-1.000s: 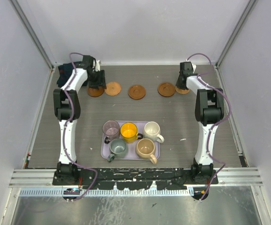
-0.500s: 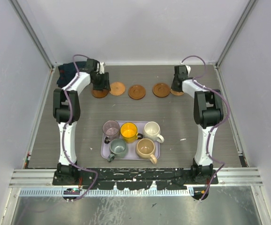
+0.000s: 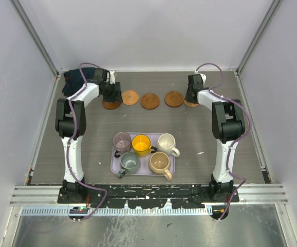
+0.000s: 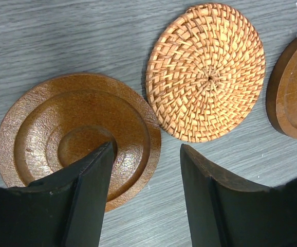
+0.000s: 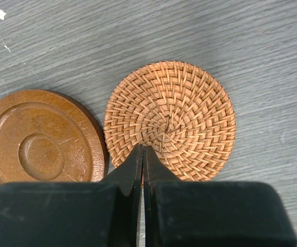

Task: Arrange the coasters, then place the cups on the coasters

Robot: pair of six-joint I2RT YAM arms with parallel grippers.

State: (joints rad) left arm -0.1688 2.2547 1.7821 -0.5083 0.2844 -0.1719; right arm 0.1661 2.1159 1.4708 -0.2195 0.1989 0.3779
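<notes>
Five coasters lie in a row at the back of the table. My left gripper [image 4: 147,149] is open. One finger stands over the leftmost dark wooden coaster [image 4: 79,136] and the other over bare table beside its rim. A woven coaster [image 4: 206,72] lies next to it, then a dark one [image 3: 150,101]. My right gripper [image 5: 143,147] is shut, its tips on the near edge of a woven coaster [image 5: 177,116] that touches a dark wooden coaster [image 5: 38,139]. Five cups stand together: mauve [image 3: 121,140], yellow [image 3: 141,144], cream [image 3: 166,142], grey-green [image 3: 129,162], tan [image 3: 159,162].
The cups sit on a lavender tray [image 3: 172,167] in the near middle of the table. White walls close in the back and both sides. A metal rail [image 3: 148,191] runs along the front by the arm bases.
Both grippers moved inward along the row. The left dark coaster and its woven neighbour slid right; the right woven and dark coasters slid left, so the row is tighter.
</notes>
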